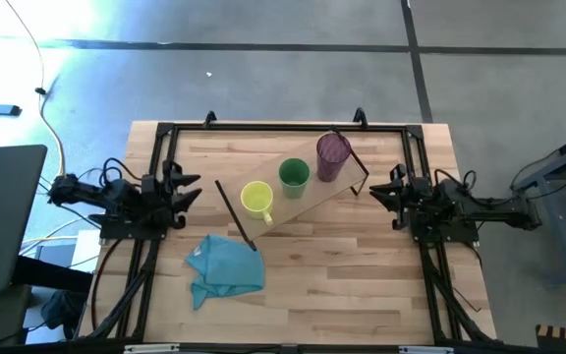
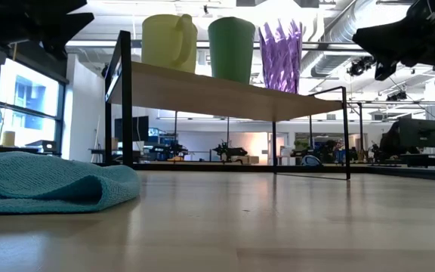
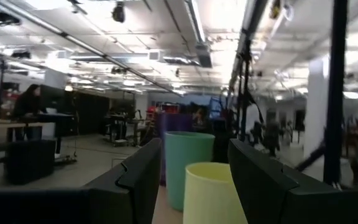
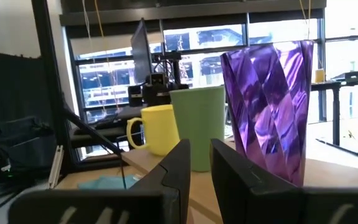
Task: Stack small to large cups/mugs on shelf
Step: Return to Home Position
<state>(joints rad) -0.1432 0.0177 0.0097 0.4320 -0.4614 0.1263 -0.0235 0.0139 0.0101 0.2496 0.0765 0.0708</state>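
Note:
The shelf [image 1: 314, 201] lies slantwise across the tabletop and stands on thin black legs [image 2: 124, 98]. On its board stand, each on its own base in a row, the yellow mug [image 1: 257, 200], the green cup [image 1: 294, 175] and the purple tumbler [image 1: 333, 155]. In the low view they show as the yellow mug [image 2: 168, 41], the green cup [image 2: 231, 47] and the purple tumbler [image 2: 281, 54]. My left gripper [image 1: 193, 190] hovers open near the table's left edge, facing the mug. My right gripper [image 1: 369, 189] hovers by the right edge, open by a narrow gap [image 4: 199, 144], touching nothing.
A crumpled teal cloth [image 1: 226, 267] lies on the tabletop near the front, below the shelf's left end. A black metal frame [image 1: 283, 126] runs along the table's far and side edges. Bare wood [image 1: 362, 275] spreads across the front right part of the table.

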